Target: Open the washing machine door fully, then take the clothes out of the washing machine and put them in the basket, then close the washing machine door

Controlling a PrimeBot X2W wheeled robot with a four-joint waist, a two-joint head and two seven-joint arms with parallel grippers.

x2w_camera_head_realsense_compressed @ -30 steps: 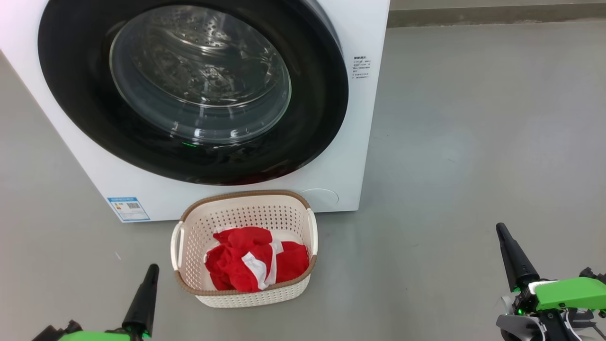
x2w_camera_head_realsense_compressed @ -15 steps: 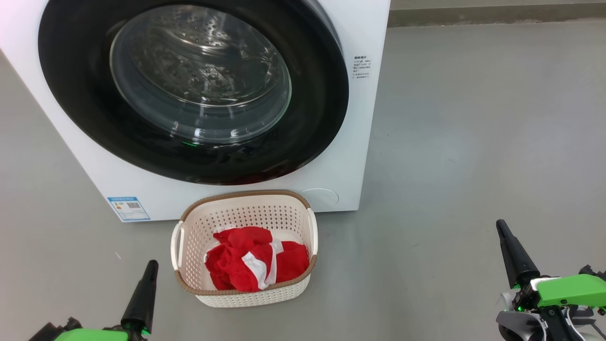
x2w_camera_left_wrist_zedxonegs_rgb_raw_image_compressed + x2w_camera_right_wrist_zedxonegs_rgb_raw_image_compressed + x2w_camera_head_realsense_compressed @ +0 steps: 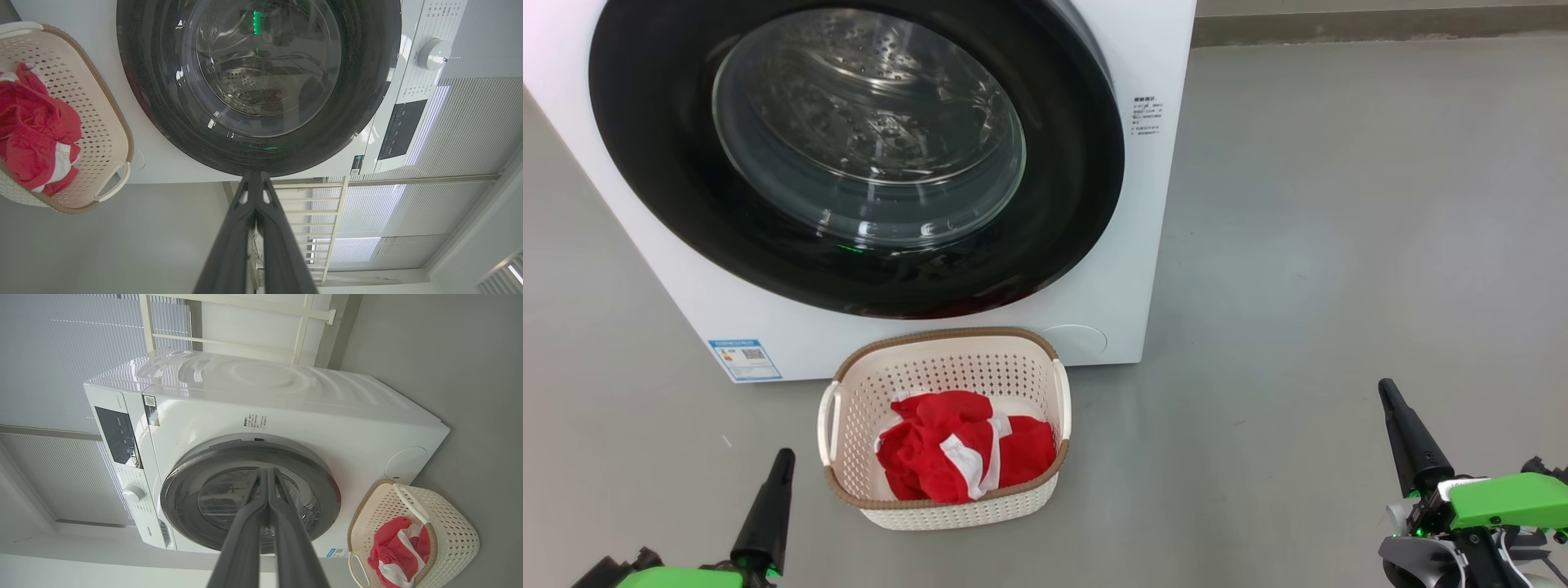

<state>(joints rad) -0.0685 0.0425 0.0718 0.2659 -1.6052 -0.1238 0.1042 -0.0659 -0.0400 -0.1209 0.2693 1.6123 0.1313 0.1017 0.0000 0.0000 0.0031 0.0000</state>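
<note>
1. All three steps look done, as I judge it: the washing machine door, filling the upper left of the head view, lies flat against the front of the washing machine, so it reads as closed
2. Through its glass bowl the steel drum shows, and I see no red cloth behind it
3. One bundle of the clothes, red with a white stripe, lies inside the basket at the lower centre of the frame, below the brown rim
4. The basket stands on the grey floor just in front of the machine, under the door's lower edge; whether it touches the front panel I cannot tell
5. The left pincer, lower left, has its fingers pressed together and carries nothing; it is apart from the basket
6. The right pincer, lower right, is likewise pressed together and bare, well apart from basket and door
7. Nothing seems left except confirming that the door is latched, which the frames cannot settle
</note>
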